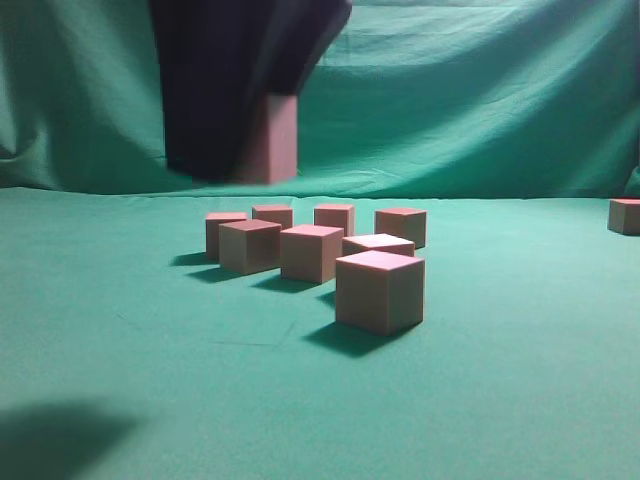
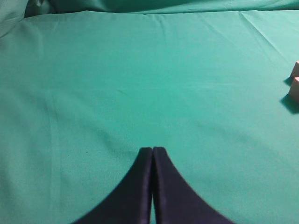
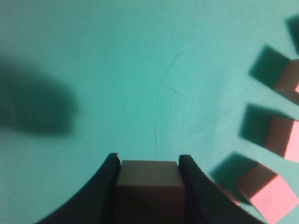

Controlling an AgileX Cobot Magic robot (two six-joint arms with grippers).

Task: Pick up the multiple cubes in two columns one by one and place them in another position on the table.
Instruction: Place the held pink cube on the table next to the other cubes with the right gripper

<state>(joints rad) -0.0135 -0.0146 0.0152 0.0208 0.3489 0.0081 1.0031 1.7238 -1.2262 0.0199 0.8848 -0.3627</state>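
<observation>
Hanging well above the wrinkled green cloth table (image 1: 120,400), a small matte pink cube with tan sides (image 1: 272,140) sits clamped between the two dark fingers of the right hand (image 3: 149,161), which press flat on its left and right faces; no writing or mark shows on it. Below and to the right, eight matching pink cubes (image 1: 312,250) stand in a loose cluster, some nearly touching, the nearest (image 1: 379,290) set a little forward; a ninth cube (image 1: 625,216) sits apart at the right edge. Broad bare cloth lies in front and to the left of the cluster. The left hand (image 2: 152,150) rests low over bare cloth, its dark fingers pressed together, holding nothing.
</observation>
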